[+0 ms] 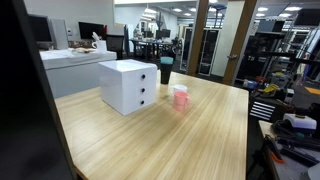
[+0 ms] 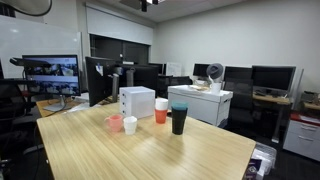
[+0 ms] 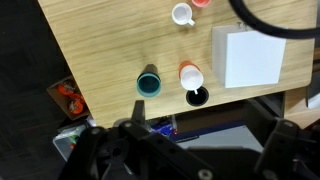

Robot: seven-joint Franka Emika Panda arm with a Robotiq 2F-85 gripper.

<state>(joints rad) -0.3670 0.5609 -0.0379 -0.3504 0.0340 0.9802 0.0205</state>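
Wood table: exterior view, light planks, no arm in shot.
Drawer box: white, upright on the table; teal cup just beside its far corner, pink cup near, apart from both.
Cups, exterior view: pink cup and white cup side by side; orange cup and teal cup close together by the drawer box.
Wrist view: gripper is a dark mass at the bottom edge, high above and off the table edge.
Tool state: fully open, holding nothing.
Nearest thing: teal cup, upright, close to the table edge, orange cup just beside it.
Risk: likely a knock-over. The cups are crowded, so a finger beside one may clip its neighbour.
Risk: a cup nudged outward may go off the near edge.
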